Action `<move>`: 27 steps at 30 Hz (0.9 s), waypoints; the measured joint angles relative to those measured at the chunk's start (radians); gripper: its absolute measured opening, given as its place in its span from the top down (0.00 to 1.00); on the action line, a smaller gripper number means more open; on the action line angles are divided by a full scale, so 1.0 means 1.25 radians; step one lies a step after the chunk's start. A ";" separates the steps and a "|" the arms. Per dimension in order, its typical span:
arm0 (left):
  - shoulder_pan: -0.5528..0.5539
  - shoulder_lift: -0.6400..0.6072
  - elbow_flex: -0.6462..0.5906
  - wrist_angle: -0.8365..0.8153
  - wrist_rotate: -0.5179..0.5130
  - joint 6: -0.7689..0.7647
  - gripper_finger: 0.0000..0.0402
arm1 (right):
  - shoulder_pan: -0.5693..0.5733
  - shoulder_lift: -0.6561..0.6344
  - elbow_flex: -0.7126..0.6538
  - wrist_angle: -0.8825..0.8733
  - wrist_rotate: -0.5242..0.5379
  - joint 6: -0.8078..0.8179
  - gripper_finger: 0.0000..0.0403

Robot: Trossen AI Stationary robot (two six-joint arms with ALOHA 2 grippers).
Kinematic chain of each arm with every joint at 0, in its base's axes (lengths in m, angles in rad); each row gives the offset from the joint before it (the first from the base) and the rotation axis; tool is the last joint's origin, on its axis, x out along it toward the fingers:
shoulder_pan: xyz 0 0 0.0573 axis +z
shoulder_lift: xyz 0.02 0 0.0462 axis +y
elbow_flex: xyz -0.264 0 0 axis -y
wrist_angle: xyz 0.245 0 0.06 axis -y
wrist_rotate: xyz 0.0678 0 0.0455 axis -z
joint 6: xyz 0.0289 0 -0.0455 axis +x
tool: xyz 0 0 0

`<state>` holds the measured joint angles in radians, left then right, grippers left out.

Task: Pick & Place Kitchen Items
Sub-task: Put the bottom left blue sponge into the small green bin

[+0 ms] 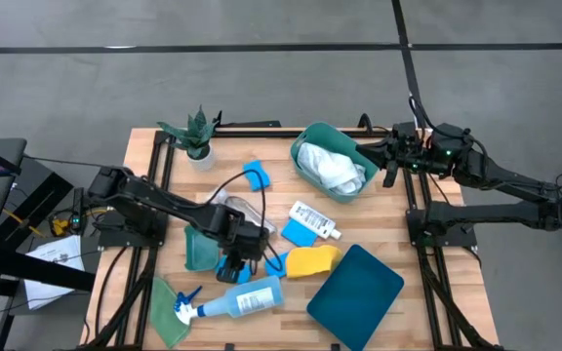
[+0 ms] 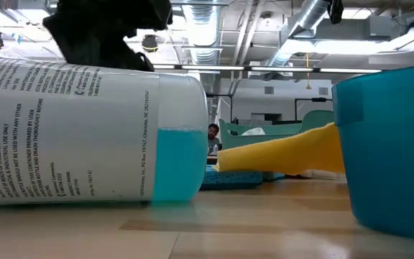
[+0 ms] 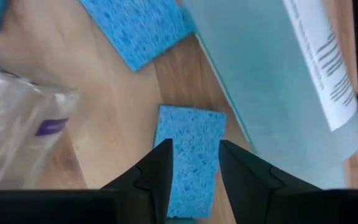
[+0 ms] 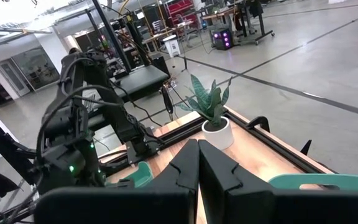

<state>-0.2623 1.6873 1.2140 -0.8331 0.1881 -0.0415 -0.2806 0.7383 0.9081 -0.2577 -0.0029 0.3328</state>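
My left gripper [image 1: 234, 265] is down near the table's near middle, part open above a small blue sponge [image 3: 190, 146], just beside the lying pale-blue spray bottle [image 1: 242, 297]. A second blue sponge [image 1: 299, 232], a small white bottle [image 1: 315, 219], a yellow cloth [image 1: 312, 260] and a crinkled clear plastic cup [image 1: 232, 207] lie around it. A white cloth [image 1: 332, 168] lies in the teal tub [image 1: 305, 141]. My right gripper [image 4: 197, 162] is shut and empty, held up beside the tub's right side. My left gripper has the blue sponge below its two open fingers, which come from above. The sponge's far end [image 3: 191, 115] shows past the fingertips. The sponge is still on the table.
A potted plant [image 1: 198, 136] stands at the far left. A third blue sponge [image 1: 257, 175] lies near it. A green cloth lies at the near left [image 1: 169, 307] and a small green tub under the left arm [image 1: 201, 249]. A deep teal tub stands at the near right.
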 joint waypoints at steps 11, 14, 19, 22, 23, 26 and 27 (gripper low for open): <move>0.026 0.093 0.000 -0.014 0.003 0.078 0.69 | -0.001 0.000 0.000 -0.002 -0.001 0.000 1.00; 0.042 0.105 0.000 -0.018 0.003 0.098 0.69 | -0.001 0.000 0.000 -0.002 -0.001 0.001 1.00; 0.066 0.104 -0.030 -0.010 0.060 0.113 0.69 | -0.001 0.000 0.000 -0.002 -0.003 0.006 1.00; 0.065 0.103 -0.072 -0.003 0.082 0.120 0.69 | -0.001 0.000 0.000 -0.003 -0.003 0.006 1.00; 0.062 0.099 -0.083 0.004 0.087 0.128 0.69 | -0.001 0.000 0.000 -0.003 -0.003 0.006 1.00; 0.050 0.095 -0.114 0.021 0.101 0.148 0.69 | -0.001 0.000 0.000 -0.003 -0.003 0.006 1.00; 0.048 0.094 -0.118 0.032 0.101 0.149 0.69 | -0.001 0.000 0.000 -0.003 -0.003 0.006 1.00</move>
<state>-0.2021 1.8044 1.0660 -0.7927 0.3149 0.1448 -0.2813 0.7383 0.9081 -0.2611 -0.0071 0.3408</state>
